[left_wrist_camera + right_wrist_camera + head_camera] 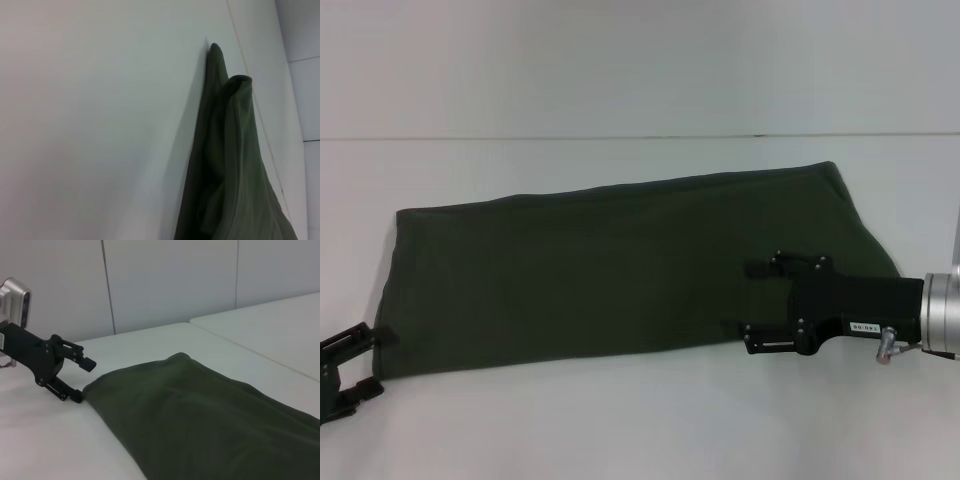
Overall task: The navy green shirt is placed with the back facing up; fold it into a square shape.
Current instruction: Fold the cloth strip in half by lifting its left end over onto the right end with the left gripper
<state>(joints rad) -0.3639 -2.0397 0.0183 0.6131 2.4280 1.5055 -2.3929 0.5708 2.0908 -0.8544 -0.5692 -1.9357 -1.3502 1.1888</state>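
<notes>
Already the navy green shirt lies as a long folded band across the white table, its plain side up, stretching from the robot's left to its right. It looks soft and limp, light cloth that will sag and crease, so I judge it best taken at the corners or along an end edge, pinching all layers together. The left gripper sits at the shirt's near left corner, jaws apart, one finger touching the cloth edge in the right wrist view. The right gripper hovers over the shirt's right part, jaws apart, clamping nothing. Nothing else near the shirt blocks the fold; only a table seam runs beyond it.
</notes>
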